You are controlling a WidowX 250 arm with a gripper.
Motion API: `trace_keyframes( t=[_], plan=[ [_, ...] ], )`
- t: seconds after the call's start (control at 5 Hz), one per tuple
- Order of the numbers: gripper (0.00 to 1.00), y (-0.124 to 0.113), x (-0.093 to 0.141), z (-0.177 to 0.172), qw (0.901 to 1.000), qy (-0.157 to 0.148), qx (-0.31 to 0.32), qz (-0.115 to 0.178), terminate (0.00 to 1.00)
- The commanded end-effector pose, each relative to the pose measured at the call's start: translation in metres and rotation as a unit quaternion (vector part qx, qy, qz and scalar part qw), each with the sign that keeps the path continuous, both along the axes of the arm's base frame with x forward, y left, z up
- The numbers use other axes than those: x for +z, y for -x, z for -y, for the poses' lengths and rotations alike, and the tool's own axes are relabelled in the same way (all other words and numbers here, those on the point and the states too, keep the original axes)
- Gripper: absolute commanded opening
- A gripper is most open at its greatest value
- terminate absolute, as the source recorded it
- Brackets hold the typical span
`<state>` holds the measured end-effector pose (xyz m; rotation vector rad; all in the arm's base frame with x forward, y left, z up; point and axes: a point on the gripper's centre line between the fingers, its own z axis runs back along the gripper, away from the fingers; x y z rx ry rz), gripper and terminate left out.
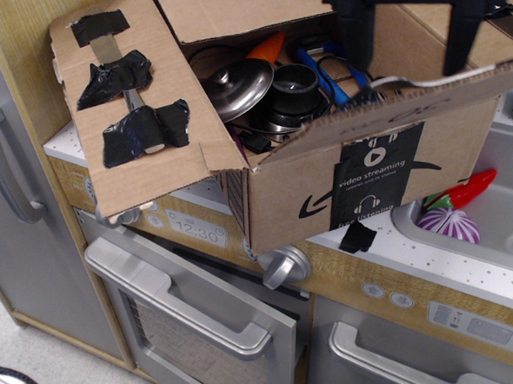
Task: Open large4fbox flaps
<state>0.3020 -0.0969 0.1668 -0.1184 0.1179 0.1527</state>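
"6408135" on rear flap [245,5], "video streaming" on black tape [376,178], "12:30" on oven clock [194,223]
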Motion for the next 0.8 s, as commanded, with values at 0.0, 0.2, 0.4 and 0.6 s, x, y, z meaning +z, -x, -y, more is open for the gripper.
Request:
trace_keyframes(
  t=[0.0,0.2,0.4,0.6],
  plan=[
    [1.00,0.019,-0.018,0.006,0.9980,0.004,0.004,0.063,0.00],
    [1.00,0.019,-0.035,0.009,0.9973,0.000,0.002,0.073,0.00],
    [1.00,0.020,-0.047,0.009,0.9964,-0.007,-0.003,0.084,0.00],
    [1.00,0.019,-0.058,0.010,0.9950,-0.011,-0.010,0.099,1.00]
  ],
)
